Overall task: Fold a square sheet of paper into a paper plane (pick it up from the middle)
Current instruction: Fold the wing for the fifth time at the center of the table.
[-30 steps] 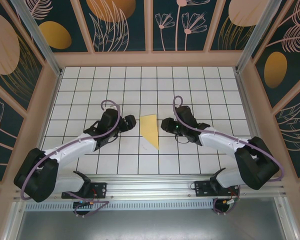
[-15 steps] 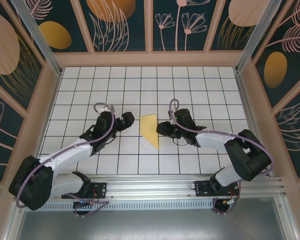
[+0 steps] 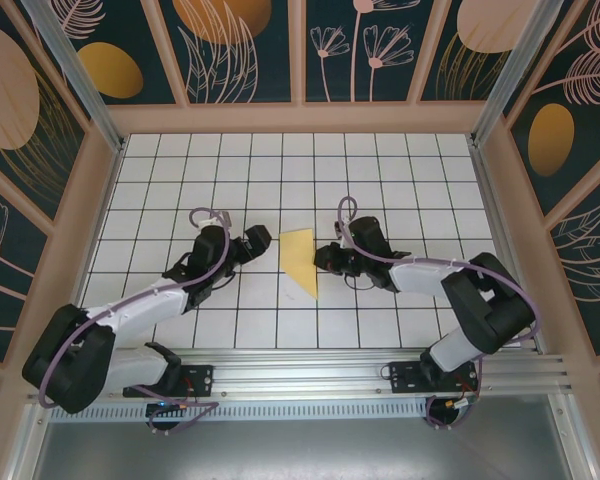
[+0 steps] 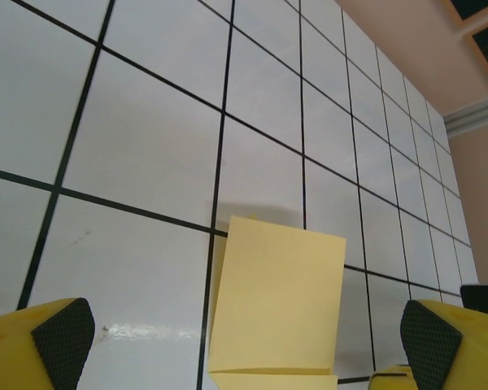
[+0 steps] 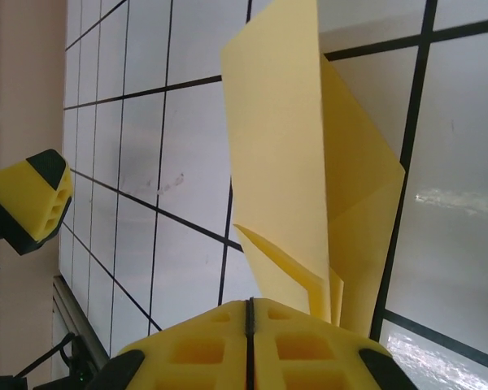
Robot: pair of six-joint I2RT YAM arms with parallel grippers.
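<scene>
Over the last second the right arm had tucked its elbow in, and the right hand (image 3: 323, 256) had edged left toward the paper (image 3: 299, 258), which lay unmoved and half-folded mid-table (image 3: 380, 180) between the hands. The right hand was closed on nothing, its tip at the paper's right edge, probably to press a raised flap, though contact was unclear. The left hand (image 3: 257, 240) waited just left of the paper, its fingers (image 4: 61, 333) spread wide and empty.
</scene>
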